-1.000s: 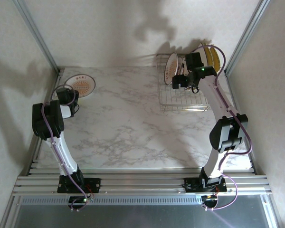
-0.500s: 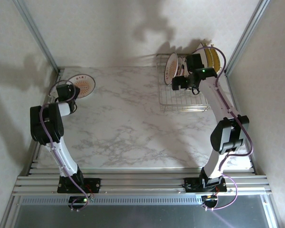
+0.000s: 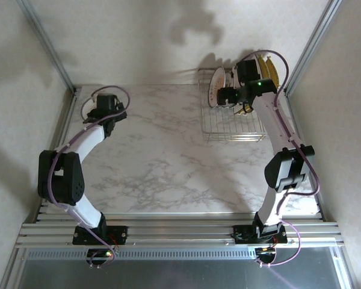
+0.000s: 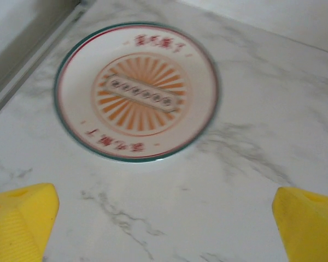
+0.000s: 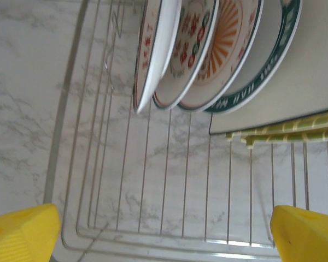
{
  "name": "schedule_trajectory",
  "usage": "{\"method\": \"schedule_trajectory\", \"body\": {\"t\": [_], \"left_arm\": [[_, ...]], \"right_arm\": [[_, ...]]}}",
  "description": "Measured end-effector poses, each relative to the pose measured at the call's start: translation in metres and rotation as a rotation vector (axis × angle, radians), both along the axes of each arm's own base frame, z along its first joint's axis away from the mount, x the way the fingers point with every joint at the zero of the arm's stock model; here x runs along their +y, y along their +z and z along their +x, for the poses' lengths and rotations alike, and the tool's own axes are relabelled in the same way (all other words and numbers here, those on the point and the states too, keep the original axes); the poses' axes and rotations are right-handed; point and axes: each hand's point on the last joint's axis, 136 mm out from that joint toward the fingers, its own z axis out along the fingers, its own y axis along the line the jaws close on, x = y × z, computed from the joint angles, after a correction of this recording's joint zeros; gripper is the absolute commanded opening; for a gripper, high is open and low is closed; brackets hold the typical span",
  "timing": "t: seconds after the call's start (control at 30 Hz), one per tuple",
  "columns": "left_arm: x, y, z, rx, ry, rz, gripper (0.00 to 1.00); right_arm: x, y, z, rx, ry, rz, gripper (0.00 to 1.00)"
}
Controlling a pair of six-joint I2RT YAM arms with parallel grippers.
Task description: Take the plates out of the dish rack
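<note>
Marble desk (image 4: 262, 136): round teal-rimmed plate (image 4: 135, 90) lying flat, upper left; silver wire rack (image 5: 153, 180), upright round plates (image 5: 224, 43); left end effector (image 4: 164, 218), right end effector (image 5: 164, 230) spread.

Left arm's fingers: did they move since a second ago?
Yes. In the top view the left fingers swung to the right, from beside the plate to above it.

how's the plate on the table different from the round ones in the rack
The table plate lies flat and alone on the marble; the rack plates stand on edge in the dish rack. The table plate's whole face shows; the rack plates overlap in a row. Both are round and white with green rims and red-orange print.
</note>
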Motion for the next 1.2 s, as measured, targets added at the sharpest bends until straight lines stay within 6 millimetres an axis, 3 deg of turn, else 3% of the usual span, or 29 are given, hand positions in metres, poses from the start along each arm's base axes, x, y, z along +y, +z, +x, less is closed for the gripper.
{"method": "schedule_trajectory", "body": {"t": [0.2,0.4,0.67,0.97,1.2], "left_arm": [[-0.037,0.029,-0.001,0.082,-0.155,0.030,1.00],[-0.054,0.015,-0.012,0.193,-0.218,0.060,0.99],[-0.055,-0.002,-0.021,0.271,-0.243,0.062,1.00],[-0.059,-0.007,-0.020,0.285,-0.261,0.050,1.00],[-0.060,-0.007,-0.020,0.285,-0.263,0.047,1.00]], "right_arm": [[0.010,0.012,0.046,-0.063,-0.006,-0.017,0.92],[0.021,-0.012,0.089,-0.073,-0.011,-0.054,0.79],[0.030,-0.060,0.108,-0.022,-0.017,-0.081,0.66],[0.029,-0.071,0.137,-0.088,-0.068,-0.089,0.50],[0.027,-0.071,0.145,-0.119,-0.097,-0.103,0.34]]}}
